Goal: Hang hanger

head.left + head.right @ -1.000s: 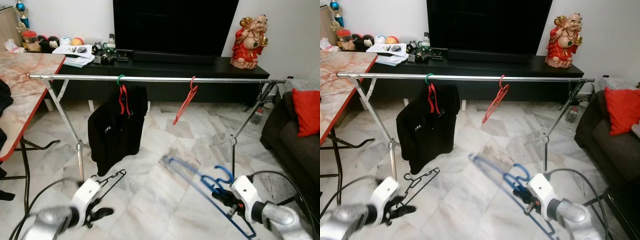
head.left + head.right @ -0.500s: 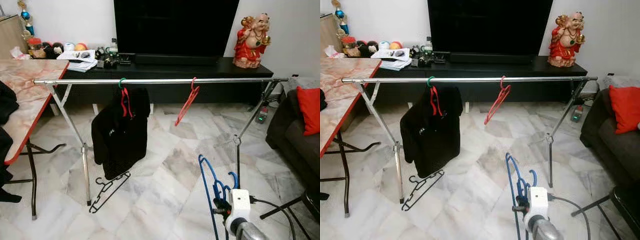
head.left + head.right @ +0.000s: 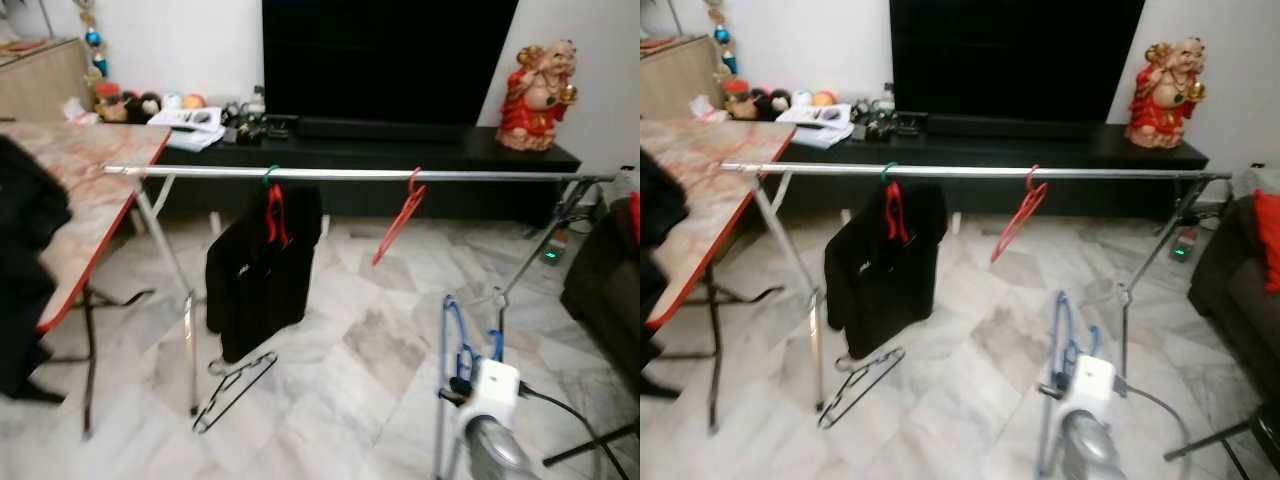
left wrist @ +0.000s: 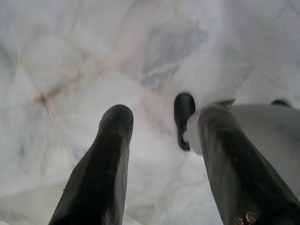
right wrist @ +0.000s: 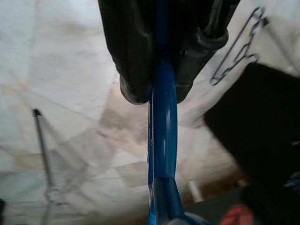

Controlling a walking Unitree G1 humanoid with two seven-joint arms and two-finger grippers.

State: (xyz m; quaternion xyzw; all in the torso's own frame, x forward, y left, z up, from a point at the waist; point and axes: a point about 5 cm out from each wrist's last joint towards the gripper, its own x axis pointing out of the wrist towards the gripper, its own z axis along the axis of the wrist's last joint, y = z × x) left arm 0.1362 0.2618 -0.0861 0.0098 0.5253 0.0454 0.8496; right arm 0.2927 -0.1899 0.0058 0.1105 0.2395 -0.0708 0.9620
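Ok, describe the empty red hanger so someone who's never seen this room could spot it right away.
Find the long silver rail across the room in front of the TV stand. Near its middle hangs the red hanger, bare and tilted. The green-hooked one, to its left, carries a black garment; the blue hanger is in the right gripper.

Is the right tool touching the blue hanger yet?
Touching. The right wrist view shows the right tool with both fingers pressed against the blue hanger between them.

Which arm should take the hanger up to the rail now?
Right. The right gripper is shut on the blue hanger, facing the rail. The left gripper is open over bare floor.
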